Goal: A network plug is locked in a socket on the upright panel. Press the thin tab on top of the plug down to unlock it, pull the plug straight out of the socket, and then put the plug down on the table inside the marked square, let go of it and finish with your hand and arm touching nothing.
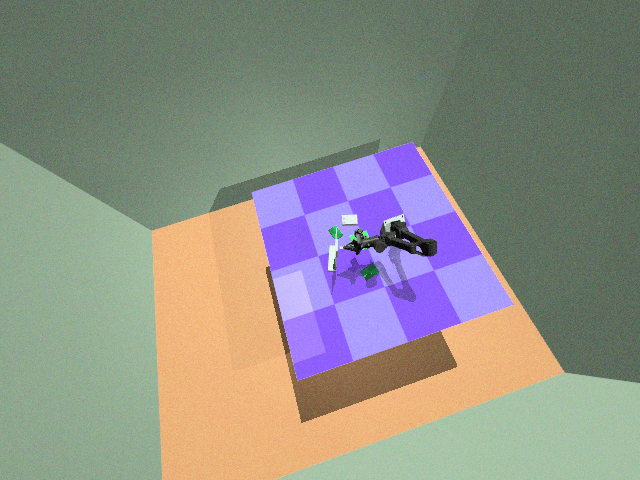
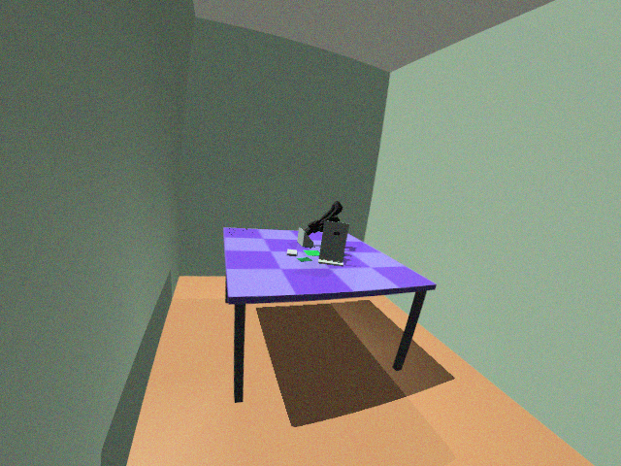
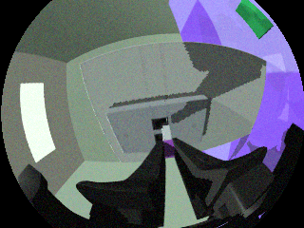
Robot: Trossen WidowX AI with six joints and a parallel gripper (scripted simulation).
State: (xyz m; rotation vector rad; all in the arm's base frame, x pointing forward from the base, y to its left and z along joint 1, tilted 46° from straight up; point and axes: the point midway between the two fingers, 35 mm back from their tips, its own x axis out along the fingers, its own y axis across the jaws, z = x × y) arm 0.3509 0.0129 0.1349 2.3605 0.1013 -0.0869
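Observation:
The upright panel (image 1: 336, 238) (image 2: 333, 248) (image 3: 119, 78) stands on the table, with a raised grey block (image 3: 135, 130) on its face. The dark socket opening (image 3: 159, 122) shows in the wrist view. My gripper (image 1: 344, 248) (image 3: 167, 142) is shut on the network plug (image 3: 166, 132), which has a whitish front and a purple part between the fingertips. The plug's front appears just outside the opening, slightly below and right of it in the wrist view. The thin tab cannot be made out. A bright green marked area (image 1: 353, 238) (image 2: 311, 252) lies partly under the arm in the top view.
Dark green patches (image 1: 335, 232) (image 1: 369, 271) lie on the checkered table (image 1: 372, 320) (image 2: 255, 282); one patch (image 3: 255, 19) shows in the wrist view. A small white box (image 1: 349, 220) (image 2: 291, 251) lies near the panel. The arm's pale base plate (image 1: 393, 221) is at right in the top view.

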